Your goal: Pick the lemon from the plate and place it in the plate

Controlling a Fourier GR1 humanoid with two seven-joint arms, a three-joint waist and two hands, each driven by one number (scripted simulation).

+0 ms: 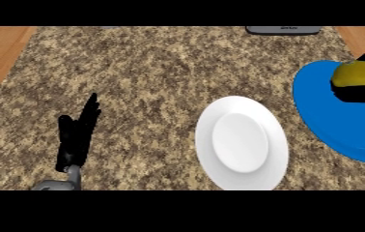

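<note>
Curling our right hand (pixel 349 94) round the lemon (pixel 348 74), we hold it over the blue plate (pixel 317 111) at the view's right edge; whether it touches the plate we cannot tell. Our left hand (pixel 75 139) rests at lower left, fingers straight and together, pointing up. The white plate (pixel 242 144) lies between the two hands on the speckled counter (pixel 143 71).

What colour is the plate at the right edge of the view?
The plate is blue, seen in the head view.
</note>
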